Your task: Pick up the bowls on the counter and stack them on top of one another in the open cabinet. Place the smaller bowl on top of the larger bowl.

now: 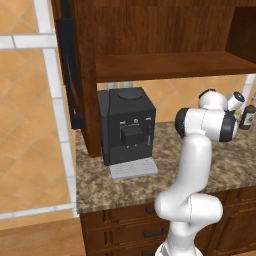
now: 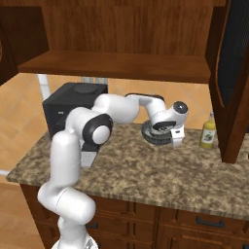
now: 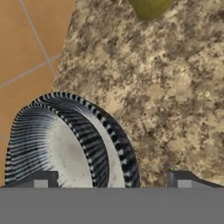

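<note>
We see the gripper (image 3: 111, 179) held low over the counter (image 3: 175, 109), its jaws spread wide with nothing between them. In the hand view the two dark fingertips (image 3: 41, 178) rise at the bottom edge, far apart. Between them and just ahead lie the bowls (image 3: 70, 140), nested or overlapping so that we cannot tell one from the other: we make out a ribbed dark outside and a pale, finely lined inside. The near rim passes between the fingertips, closer to the one on the left of that view; whether it touches a fingertip we cannot tell. Beyond the jaws stretches bare speckled granite, and at the far edge sits the base of an olive-green bottle (image 3: 149, 6). From the right base view the gripper (image 2: 172, 138) hangs right over the dark bowls (image 2: 151, 133) on the counter (image 2: 146, 170), with the yellow-green bottle (image 2: 208, 131) well off to its side. Above the jaws, the open cabinet (image 2: 116, 65) shows a plain wooden shelf. Behind the arm stands a black coffee machine (image 1: 127, 131).
</note>
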